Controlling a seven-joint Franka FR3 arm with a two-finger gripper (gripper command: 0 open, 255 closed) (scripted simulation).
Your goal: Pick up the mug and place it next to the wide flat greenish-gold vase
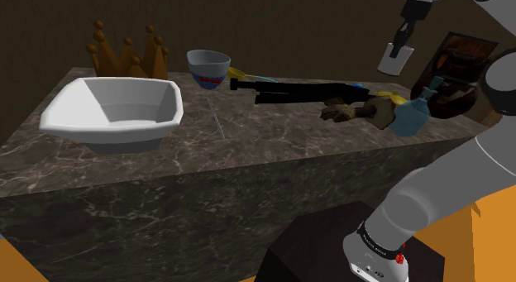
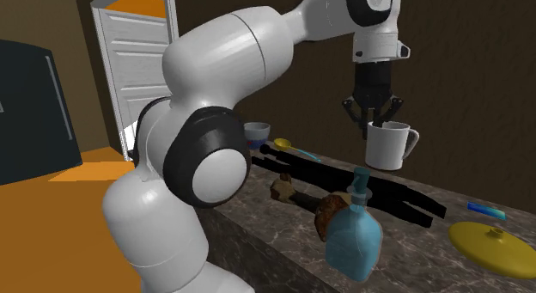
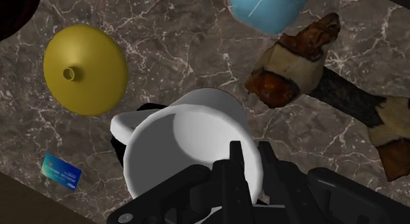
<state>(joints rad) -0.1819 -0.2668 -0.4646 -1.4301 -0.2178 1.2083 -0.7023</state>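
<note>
A plain white mug (image 2: 388, 147) hangs in the air above the dark marble counter (image 1: 248, 148), upright, with its handle turned away from the arm. My black gripper (image 2: 375, 119) is shut on the mug's rim, one finger inside the wall and one outside (image 3: 248, 157). Seen from the wrist, the mug (image 3: 187, 144) hovers beside the wide flat greenish-gold vase (image 3: 85, 70), which lies on the counter a short way off. The same vase (image 2: 494, 246) lies at the counter's end in the second exterior view. In the shoulder view the mug (image 1: 395, 59) is high at the right.
Below the mug are a blue bottle (image 2: 354, 240), a brown lumpy object (image 3: 296, 65) and a long black object (image 1: 298, 92). A small blue card (image 3: 60, 171) lies near the vase. A white basin (image 1: 116, 111), a bowl (image 1: 207, 68) and an orange crown (image 1: 124, 53) stand further along.
</note>
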